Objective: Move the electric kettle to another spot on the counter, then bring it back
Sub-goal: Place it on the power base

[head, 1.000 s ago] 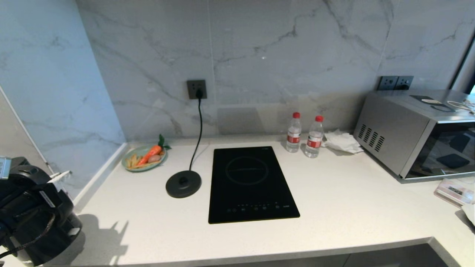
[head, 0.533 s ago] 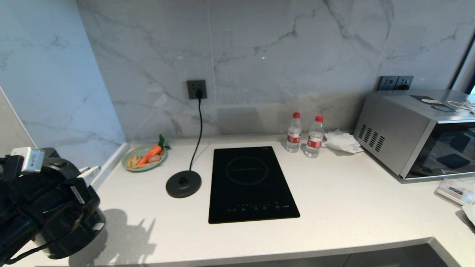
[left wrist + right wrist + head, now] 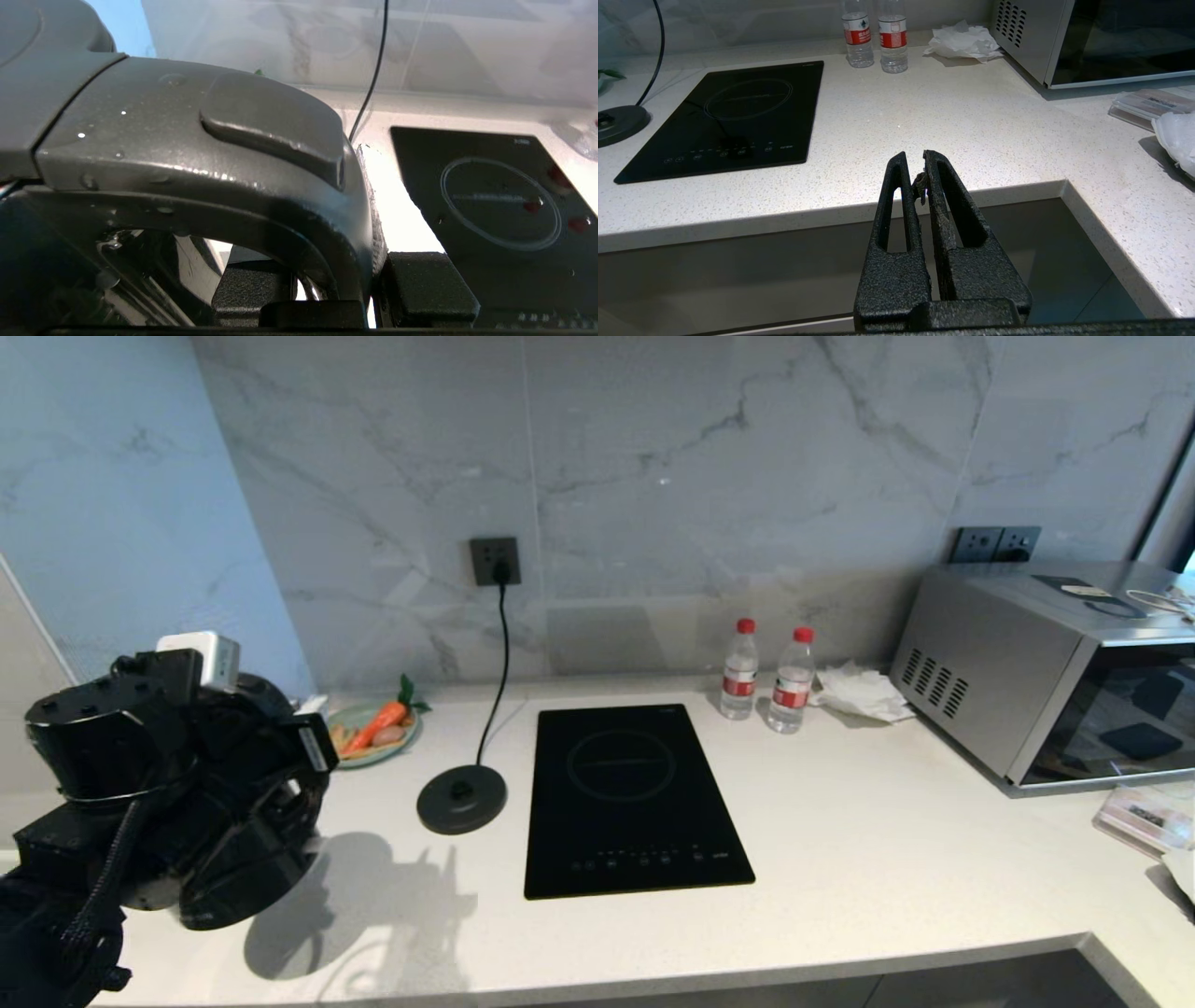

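Note:
The black electric kettle [image 3: 245, 873] hangs just above the left front of the white counter [image 3: 887, 859] and casts a shadow on it. In the left wrist view its loop handle [image 3: 196, 140] fills the picture, and my left gripper [image 3: 341, 284] is shut on that handle, one finger inside the loop and one outside. The kettle's round grey base disc [image 3: 461, 800] stands bare to the right of the kettle, next to the hob. My right gripper [image 3: 915, 161] is shut and holds nothing, parked in front of the counter's front edge and out of the head view.
A black hob panel [image 3: 630, 798] lies mid-counter. The base's cord [image 3: 495, 681] runs up to a wall socket [image 3: 495, 560]. A plate with a carrot [image 3: 364, 735] sits in the back left corner. Two water bottles [image 3: 739, 670], a crumpled tissue [image 3: 864, 693] and a microwave [image 3: 1046, 663] stand to the right.
My left arm has carried the kettle from the far left edge to the right and further in over the counter, closer to the base disc. The right gripper has stayed still.

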You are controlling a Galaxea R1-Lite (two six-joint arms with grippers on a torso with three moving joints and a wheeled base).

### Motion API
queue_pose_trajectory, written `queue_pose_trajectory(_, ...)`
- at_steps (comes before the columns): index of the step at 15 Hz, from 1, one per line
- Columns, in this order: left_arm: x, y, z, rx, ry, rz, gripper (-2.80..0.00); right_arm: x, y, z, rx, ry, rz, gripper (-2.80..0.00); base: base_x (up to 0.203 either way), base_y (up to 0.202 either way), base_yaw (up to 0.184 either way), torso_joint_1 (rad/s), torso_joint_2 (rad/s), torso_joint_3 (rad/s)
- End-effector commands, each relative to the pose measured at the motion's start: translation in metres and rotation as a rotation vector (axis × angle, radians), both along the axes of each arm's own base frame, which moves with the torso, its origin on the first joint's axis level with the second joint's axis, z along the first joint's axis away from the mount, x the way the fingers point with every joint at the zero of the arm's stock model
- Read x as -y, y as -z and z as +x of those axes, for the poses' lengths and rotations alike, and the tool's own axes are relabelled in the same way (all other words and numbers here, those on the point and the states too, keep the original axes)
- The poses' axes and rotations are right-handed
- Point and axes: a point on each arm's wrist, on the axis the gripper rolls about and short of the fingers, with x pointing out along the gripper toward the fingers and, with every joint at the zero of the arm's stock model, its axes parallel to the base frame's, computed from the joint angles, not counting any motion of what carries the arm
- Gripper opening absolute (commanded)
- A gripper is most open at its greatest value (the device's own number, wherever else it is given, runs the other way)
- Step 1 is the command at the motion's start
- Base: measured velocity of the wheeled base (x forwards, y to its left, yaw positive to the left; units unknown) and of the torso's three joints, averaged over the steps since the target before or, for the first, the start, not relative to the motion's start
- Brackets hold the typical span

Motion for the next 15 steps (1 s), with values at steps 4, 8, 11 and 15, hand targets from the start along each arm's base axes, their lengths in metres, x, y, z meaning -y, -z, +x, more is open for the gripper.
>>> queue_pose_trajectory(4, 0.031, 0.014, 0.016, -0.039, 0.059, 0.029, -2.8, 0.0, 0.0, 0.0, 0.0, -0.001, 0.0, -2.8, 0.0, 0.0, 0.0, 0.0, 0.0, 0.0)
queue_pose_trajectory(8, 0.053, 0.019, 0.019, -0.048, 0.131, 0.034, -2.8, 0.0, 0.0, 0.0, 0.0, 0.0, 0.0, -2.8, 0.0, 0.0, 0.0, 0.0, 0.0, 0.0)
queue_pose_trajectory(11, 0.055, 0.024, 0.022, -0.063, 0.133, 0.037, -2.8, 0.0, 0.0, 0.0, 0.0, 0.0, 0.0, -2.8, 0.0, 0.0, 0.0, 0.0, 0.0, 0.0)
queue_pose_trajectory(15, 0.055, 0.026, 0.022, -0.072, 0.132, 0.04, -2.8, 0.0, 0.0, 0.0, 0.0, -0.001, 0.0, -2.8, 0.0, 0.0, 0.0, 0.0, 0.0, 0.0)
